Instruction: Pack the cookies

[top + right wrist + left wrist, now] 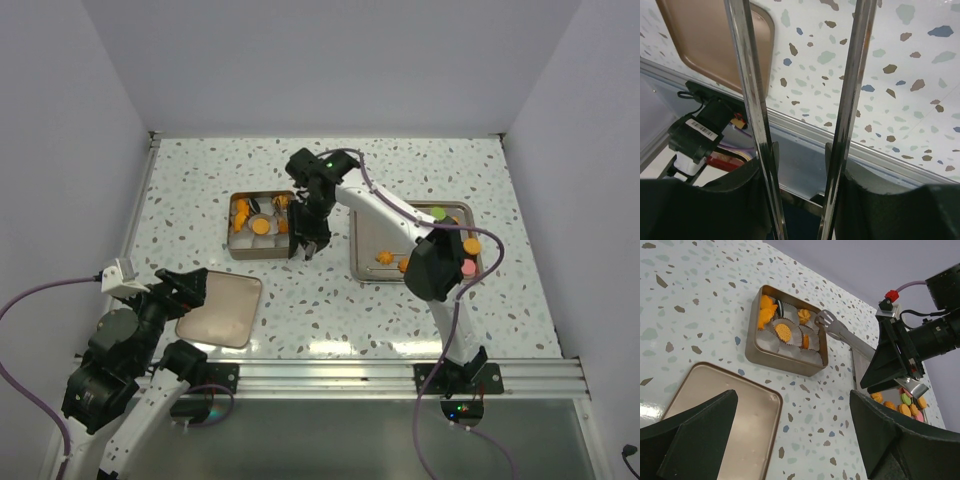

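Cookies, mostly orange, lie in white paper cups in the gold tin (240, 246), one of them a round orange cookie (260, 226). More cookies (385, 257) lie on the metal tray (410, 272), several at its right end (470, 245). My right gripper (310, 222) is shut on metal tongs (747, 75) beside the tin's right edge. The tongs' spread tip (825, 318) hangs over the tin's far right corner (790, 362), holding nothing. My left gripper (195, 285) is open and empty over the tin's lid (220, 308).
The lid (755, 410) lies flat, inside up, at the near left. The tray cookies (905, 407) show past the right arm. The table's metal front rail (330, 375) runs along the near edge. White walls enclose the table.
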Controlling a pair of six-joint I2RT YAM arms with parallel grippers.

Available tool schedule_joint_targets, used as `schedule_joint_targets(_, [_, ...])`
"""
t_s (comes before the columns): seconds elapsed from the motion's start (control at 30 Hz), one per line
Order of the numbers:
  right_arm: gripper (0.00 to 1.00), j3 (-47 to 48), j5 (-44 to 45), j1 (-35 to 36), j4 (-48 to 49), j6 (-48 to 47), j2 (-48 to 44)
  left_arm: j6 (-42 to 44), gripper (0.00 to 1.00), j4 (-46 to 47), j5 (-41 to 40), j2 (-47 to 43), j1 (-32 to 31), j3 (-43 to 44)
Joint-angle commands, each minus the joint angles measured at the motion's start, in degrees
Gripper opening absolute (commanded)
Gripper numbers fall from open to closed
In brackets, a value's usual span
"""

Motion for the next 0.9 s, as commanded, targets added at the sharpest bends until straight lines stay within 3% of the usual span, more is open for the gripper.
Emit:
schedule_joint_targets(0.0, [0.45,3.13,0.77,-1.92,-2.69,0.04,-3.65,0.87,1.0,2.14,-0.07,-0.63,-0.33,-0.11])
schedule_joint_targets(0.23, [0.44,-8.71,3.66,-7.28,-4.54,-2.94,-16.12,0.7,1.0,2.05,-0.33,-0.72,-0.24,-0.03])
schedule_joint_targets(0.57, [0.45,-41.84,8.15,-11.68,-2.87,-5.15,-37.03,1.22,1.0,2.4,0.64,0.78,-0.33,-0.11])
schedule_joint_targets(0.87, [0.46,-56.72,7.71,-11.77,-0.15,-3.92,-43.82,1.66,1.0,2.4,1.17,1.31,-0.33,-0.11])
